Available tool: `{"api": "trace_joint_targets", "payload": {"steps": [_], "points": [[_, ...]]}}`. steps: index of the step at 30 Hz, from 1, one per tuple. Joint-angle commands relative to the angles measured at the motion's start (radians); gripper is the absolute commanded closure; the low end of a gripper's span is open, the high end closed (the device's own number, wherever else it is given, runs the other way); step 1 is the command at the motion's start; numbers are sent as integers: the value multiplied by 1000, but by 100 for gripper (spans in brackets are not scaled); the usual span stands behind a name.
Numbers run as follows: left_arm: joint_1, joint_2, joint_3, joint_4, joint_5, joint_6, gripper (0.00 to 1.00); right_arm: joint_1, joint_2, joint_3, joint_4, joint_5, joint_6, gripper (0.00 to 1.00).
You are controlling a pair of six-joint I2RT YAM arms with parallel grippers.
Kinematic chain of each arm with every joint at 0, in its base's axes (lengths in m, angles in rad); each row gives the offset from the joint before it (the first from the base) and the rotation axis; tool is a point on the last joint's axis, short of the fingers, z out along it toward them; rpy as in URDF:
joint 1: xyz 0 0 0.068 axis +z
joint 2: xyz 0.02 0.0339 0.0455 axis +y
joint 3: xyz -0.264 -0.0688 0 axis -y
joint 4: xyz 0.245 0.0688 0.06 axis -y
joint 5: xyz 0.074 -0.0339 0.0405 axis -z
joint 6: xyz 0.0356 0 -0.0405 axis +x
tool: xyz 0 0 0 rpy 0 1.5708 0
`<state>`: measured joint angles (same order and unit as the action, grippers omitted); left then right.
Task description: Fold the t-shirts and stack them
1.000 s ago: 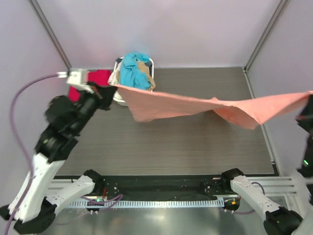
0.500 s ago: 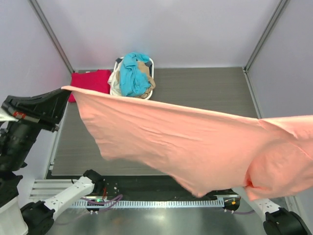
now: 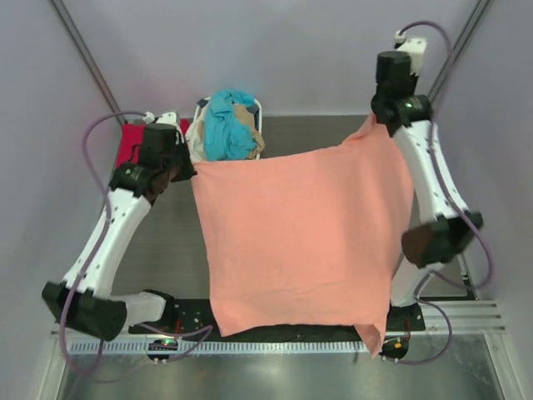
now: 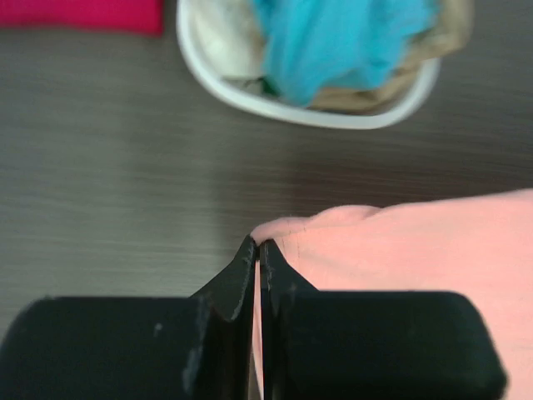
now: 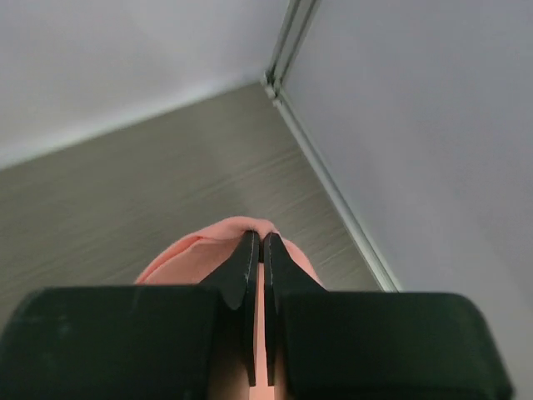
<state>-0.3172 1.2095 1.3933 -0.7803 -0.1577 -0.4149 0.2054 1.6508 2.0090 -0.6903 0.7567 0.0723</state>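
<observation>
T-shirts, status: at least 5 pcs total. The salmon-pink t-shirt (image 3: 300, 242) is held spread in the air betw. both arms and hangs as a wide sheet over the middle of the table (image 3: 321, 133). In the top view its lower hem reaches the near edge by the arm bases; contact w/ the table cannot be told. The left end effector (image 4: 256, 247) is closed, pinching the shirt's far-left corner. The right end effector (image 5: 257, 240) is closed, pinching the far-right corner, and sits higher, near the right rear corner of the enclosure.

Progress (est.):
- Red t-shirt (image 3: 127, 145) lies flat at the far left of the table and appears folded = 1 of at least 5 done.
- Pink shirt is spread only: not yet laid down, no fold made.
- Teal, beige and white t-shirts lie bunched in the basket (image 3: 201, 106).
- Left to do: lay + fold pink, stack, repeat for the other pcs (at least 3).

Surroundings / obstructions:
- Basket stands just behind the left-held corner, beside the red shirt; that corner could catch the rim.
- Hanging cloth hides most of the table from above.
- Hem near the base cables: snag risk.
- Right wall is close to the right arm.
</observation>
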Motion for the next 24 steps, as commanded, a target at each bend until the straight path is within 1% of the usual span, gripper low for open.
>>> {"api": "trace_joint_targets", "payload": {"steps": [1,2,3,4,5,6,7,9,10,11,12,13,14,15,16,17,18,19,20,22,23,24], "points": [[124,169,-57,85,107,-36,98,-99,300,170,-37,-100,58,94],[153,262,-30,111,115,-35,94,-104,405,257,-82,-127,58,57],[162,313,-5,128,128,-32,84,-106,497,361,-142,-117,81,37],[168,353,25,136,151,-22,61,-106,658,549,-260,-108,92,23],[171,387,61,124,152,-16,49,-106,705,613,-305,-103,106,9],[171,441,141,104,152,-13,43,-107,727,641,-331,-97,122,6],[171,453,170,86,152,-10,36,-106,699,587,-340,-108,162,5],[167,437,188,73,153,-10,31,-106,614,438,-283,-138,184,4],[167,418,170,76,152,-12,30,-107,563,265,-196,-169,196,3],[162,400,149,87,152,-22,30,-106,458,181,-152,-183,198,3],[159,381,124,88,152,-28,30,-106,413,109,-117,-204,202,3],[155,337,57,92,152,-36,30,-106,374,-11,-73,-220,210,3],[136,317,20,101,141,-60,30,-107,303,-62,-58,-262,227,3],[124,290,-28,108,136,-76,31,-106,276,-106,-46,-290,234,3],[110,245,-112,119,138,-94,32,-104,250,-193,-23,-325,238,3],[77,220,-163,153,136,-110,32,-106,230,-232,-11,-406,245,3],[58,200,-207,171,132,-152,32,-106,204,-268,-3,-440,250,4],[29,171,-288,194,139,-165,33,-106,196,-335,12,-476,256,4],[17,164,-321,235,145,-179,33,-106,192,-367,23,-518,262,4],[7,162,-376,271,152,-217,34,-106,187,-447,52,-542,271,5],[6,166,-411,297,179,-226,34,-106,190,-464,57,-551,274,6],[6,171,-430,303,175,-234,35,-106,193,-481,60,-566,280,6]]}}
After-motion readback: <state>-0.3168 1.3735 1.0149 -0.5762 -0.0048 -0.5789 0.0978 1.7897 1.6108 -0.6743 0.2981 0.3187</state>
